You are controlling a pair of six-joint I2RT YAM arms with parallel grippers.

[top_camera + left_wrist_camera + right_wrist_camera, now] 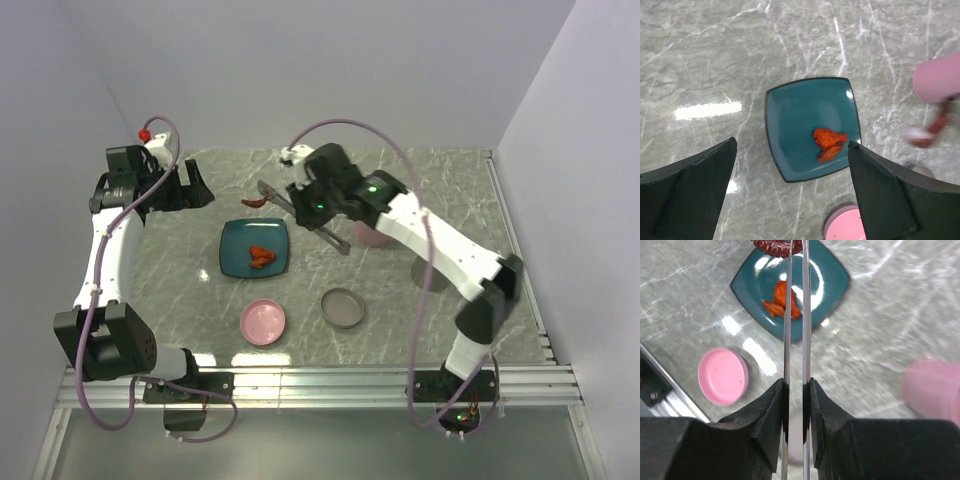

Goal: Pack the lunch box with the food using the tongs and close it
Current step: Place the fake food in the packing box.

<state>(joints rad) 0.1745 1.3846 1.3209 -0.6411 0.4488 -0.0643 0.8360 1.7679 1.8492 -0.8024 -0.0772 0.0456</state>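
Step in hand: transfer of food by tongs. The right gripper (pixel 796 385) has its jaws closed on the tongs (pixel 806 325), pressing the two silver arms nearly together. A dark piece (pixel 777 246) is pinched at the tong tips, above the far edge of the teal plate (pixel 832 275). The red-orange bits (pixel 782 301) lie on that plate, not yet packed. The left gripper (pixel 792 145) hangs over the tabletop (pixel 700 60) with jaws wide open, holding nothing.

Next move, as judged: carry the dark piece across to the pink lunch box (pixel 932 390) without easing the squeeze, then release over its opening.

Limits of view: the lunch box is blurred in the right wrist view, cut off by the frame in the left and largely behind the right arm from above, so its contents cannot be told. The dark piece is cut off by the frame edge. No white or beige piece is visible. Which of the pink round dish (pixel 264 322) and grey round dish (pixel 342 307) serves as lid cannot be told.
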